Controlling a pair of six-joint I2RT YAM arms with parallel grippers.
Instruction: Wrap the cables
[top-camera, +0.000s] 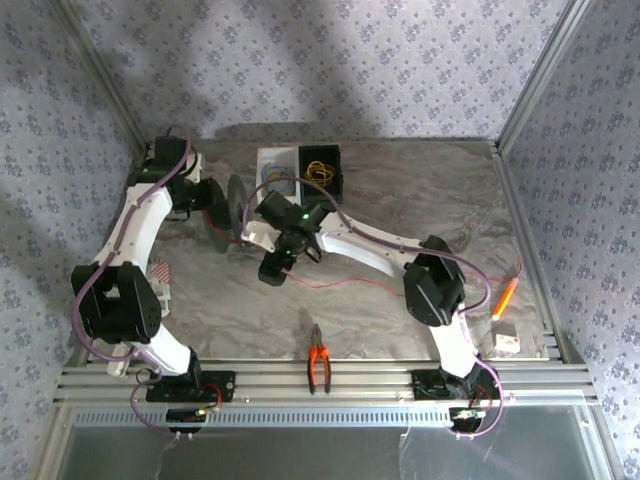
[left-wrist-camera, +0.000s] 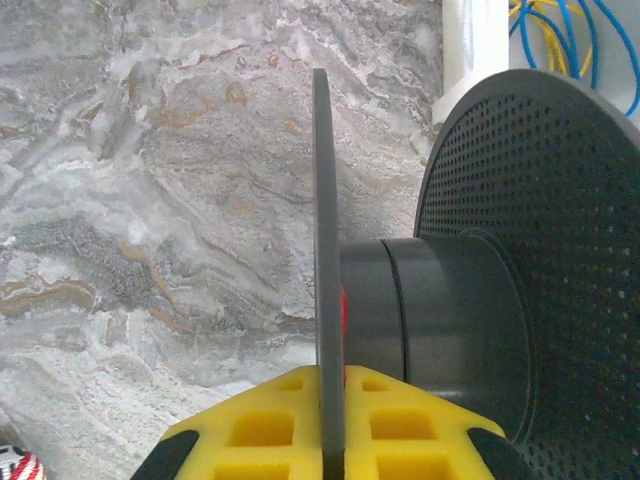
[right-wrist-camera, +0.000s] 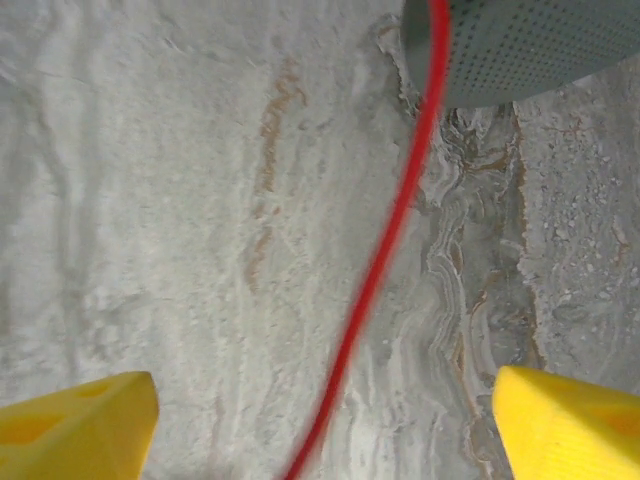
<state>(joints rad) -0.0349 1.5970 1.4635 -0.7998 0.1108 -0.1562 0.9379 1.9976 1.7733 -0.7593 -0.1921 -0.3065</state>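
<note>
Spool (left-wrist-camera: 440, 320) flange clamped edge-on in left jaws; right jaws spread wide, red cable (right-wrist-camera: 380, 260) running loose between them, from spool out across bench (top-camera: 420, 190). We should pinch the cable near the spool, keep it taut, and lay turns on the hub.

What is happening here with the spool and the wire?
The left gripper is shut on one flange of the black round perforated plastic spool, holding it on edge over the grey marbled table. The right gripper is open. The thin red wire runs loose between its yellow fingers up to the spool. More of the wire trails across the table to the right.
</note>
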